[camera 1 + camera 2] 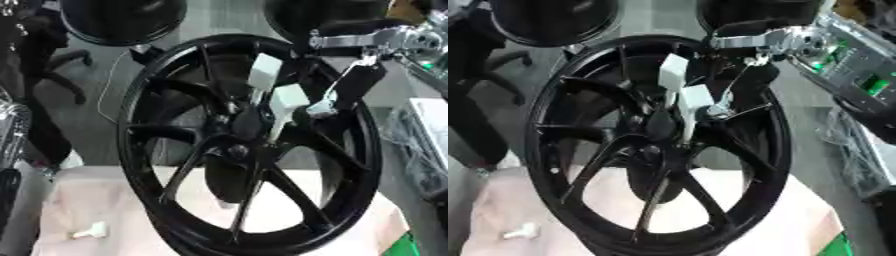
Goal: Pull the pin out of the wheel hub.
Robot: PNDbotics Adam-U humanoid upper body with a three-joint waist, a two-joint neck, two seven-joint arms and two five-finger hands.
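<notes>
pale table point(87, 200), wheel point(249, 145) upright

One black wheel point(249, 145) upright, two white gripper fingers point(265, 72) at its hub, one small white piece point(91, 231) on bench point(79, 200).

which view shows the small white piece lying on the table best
The left eye view: the small white piece lies on the pale table cover, left of the black wheel, with bare cover on every side. The right eye view shows it too, lower and close to the bottom edge.
</notes>
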